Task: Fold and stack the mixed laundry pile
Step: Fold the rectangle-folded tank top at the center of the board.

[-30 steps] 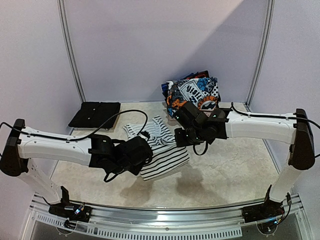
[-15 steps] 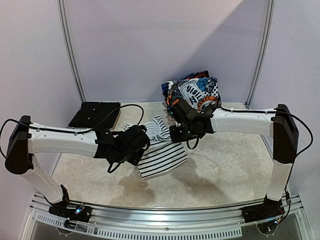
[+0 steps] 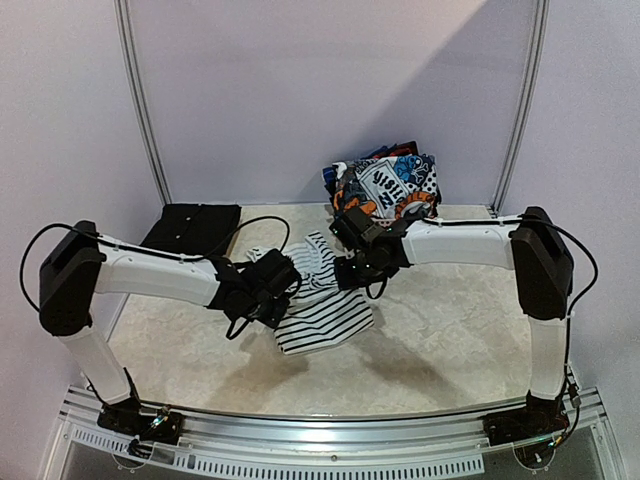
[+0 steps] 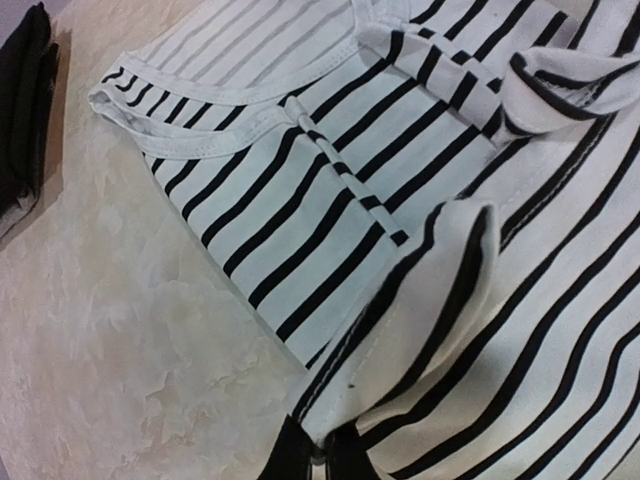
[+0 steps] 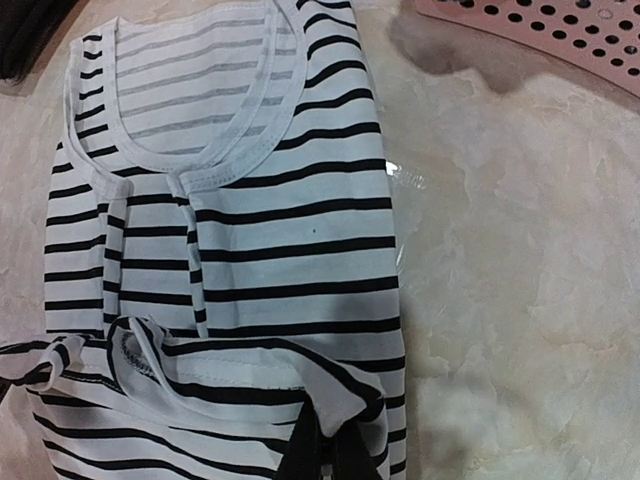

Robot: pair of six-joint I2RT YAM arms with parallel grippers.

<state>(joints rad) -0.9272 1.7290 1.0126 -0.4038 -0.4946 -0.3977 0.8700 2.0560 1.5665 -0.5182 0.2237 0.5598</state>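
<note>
A white garment with thin black stripes (image 3: 322, 305) lies on the table's middle, partly folded. It also fills the left wrist view (image 4: 330, 200) and the right wrist view (image 5: 250, 230). My left gripper (image 3: 283, 288) is shut on its left hem corner (image 4: 330, 420). My right gripper (image 3: 347, 272) is shut on its right hem corner (image 5: 350, 400). Both hold the hem folded over toward the neckline. The graphic-print garment (image 3: 390, 185) sits in the pile at the back. A folded black garment (image 3: 190, 228) lies at the back left.
A pink latticed basket edge (image 5: 540, 30) shows at the top right of the right wrist view. Metal frame posts (image 3: 140, 100) stand at the back corners. The table's front rail (image 3: 320, 440) runs along the near edge.
Both grippers have moved away from me toward the back, carrying the striped garment's hem over its upper part. The arms have stretched out further.
</note>
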